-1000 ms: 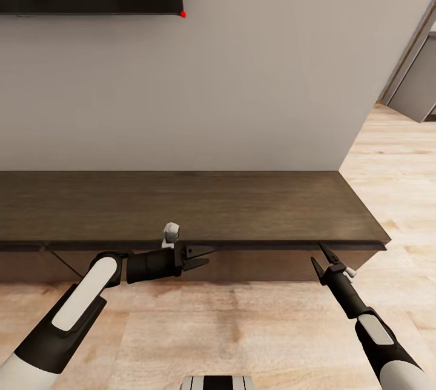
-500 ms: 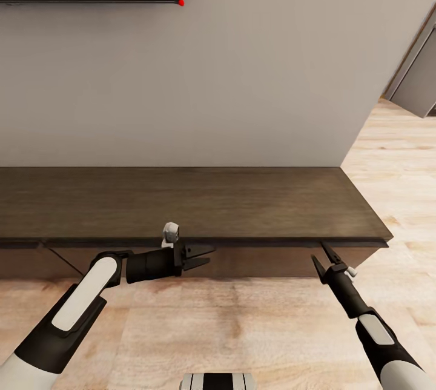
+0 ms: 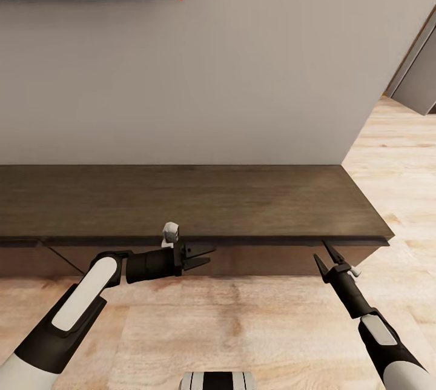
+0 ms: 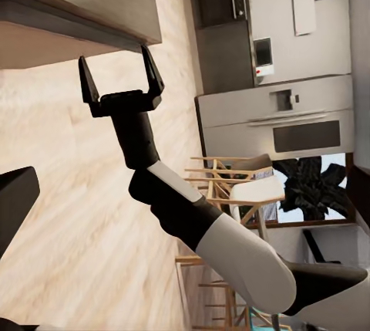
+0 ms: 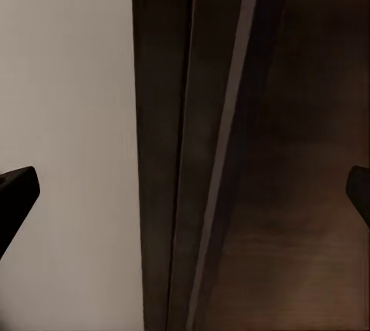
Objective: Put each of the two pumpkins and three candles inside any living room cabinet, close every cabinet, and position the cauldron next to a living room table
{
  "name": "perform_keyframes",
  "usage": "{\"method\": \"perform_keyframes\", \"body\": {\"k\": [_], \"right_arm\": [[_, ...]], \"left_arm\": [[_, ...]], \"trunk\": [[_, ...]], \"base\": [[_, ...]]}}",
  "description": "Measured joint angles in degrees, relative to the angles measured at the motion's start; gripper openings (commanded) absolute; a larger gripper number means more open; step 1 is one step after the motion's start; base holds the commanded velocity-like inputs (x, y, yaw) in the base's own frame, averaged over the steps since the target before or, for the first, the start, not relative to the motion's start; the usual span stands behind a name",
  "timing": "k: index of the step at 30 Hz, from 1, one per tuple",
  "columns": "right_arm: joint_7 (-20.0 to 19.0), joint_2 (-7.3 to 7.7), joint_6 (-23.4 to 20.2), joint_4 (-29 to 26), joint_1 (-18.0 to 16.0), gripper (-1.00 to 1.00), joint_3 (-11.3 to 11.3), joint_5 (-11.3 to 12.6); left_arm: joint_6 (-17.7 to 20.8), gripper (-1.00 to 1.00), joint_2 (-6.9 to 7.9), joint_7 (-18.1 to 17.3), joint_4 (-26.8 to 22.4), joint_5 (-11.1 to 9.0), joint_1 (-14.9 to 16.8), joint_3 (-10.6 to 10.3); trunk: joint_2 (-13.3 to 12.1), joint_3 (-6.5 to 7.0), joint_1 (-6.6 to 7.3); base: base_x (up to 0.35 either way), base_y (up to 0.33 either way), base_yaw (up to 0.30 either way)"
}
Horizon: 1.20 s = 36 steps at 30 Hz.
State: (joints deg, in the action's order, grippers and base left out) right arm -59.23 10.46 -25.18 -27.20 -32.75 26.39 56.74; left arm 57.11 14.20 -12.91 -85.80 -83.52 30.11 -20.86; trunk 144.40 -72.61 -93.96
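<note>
Jaws apart — cabinet (image 3: 200, 199), wood floor (image 3: 242, 323)

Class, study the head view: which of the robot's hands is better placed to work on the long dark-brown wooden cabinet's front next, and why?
Probably the right hand: open, its fingertips point at the front edge of the long dark-brown wooden cabinet near its right end. The left hand, also open, points sideways along the front.

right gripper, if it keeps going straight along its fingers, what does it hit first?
Most likely the cabinet: the open right gripper points up at the front edge, near the right end, just under the top slab. The right wrist view faces that dark edge close up. Exact gap unclear.
</note>
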Motion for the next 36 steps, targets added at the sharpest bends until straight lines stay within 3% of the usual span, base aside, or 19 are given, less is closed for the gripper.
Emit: {"method": "perform_keyframes", "body": {"k": [15, 24, 36], "right_arm": [[0.55, 0.09, 0.08, 0.53, 0.0, 1.0, -0.01, -0.12], [0.21, 1.24, 0.77, 9.49, 0.0, 1.0, 0.18, -0.23], [-1.91, 1.48, 0.85, 9.76, -0.01, 1.0, -0.22, -0.64]], "left_arm": [[0.0, 1.0, 0.0, -0.09, 0.0, -0.01, 0.0, -0.03], [0.0, 1.0, 0.0, -0.09, 0.0, -0.03, 0.0, -0.08], [0.0, 1.0, 0.0, -0.09, 0.0, -0.03, 0.0, -0.09]], "trunk": [[0.0, 0.0, 0.0], [0.0, 0.0, 0.0], [0.0, 0.0, 0.0]], "base": [[0.0, 0.0, 0.0], [0.0, 0.0, 0.0], [0.0, 0.0, 0.0]]}}
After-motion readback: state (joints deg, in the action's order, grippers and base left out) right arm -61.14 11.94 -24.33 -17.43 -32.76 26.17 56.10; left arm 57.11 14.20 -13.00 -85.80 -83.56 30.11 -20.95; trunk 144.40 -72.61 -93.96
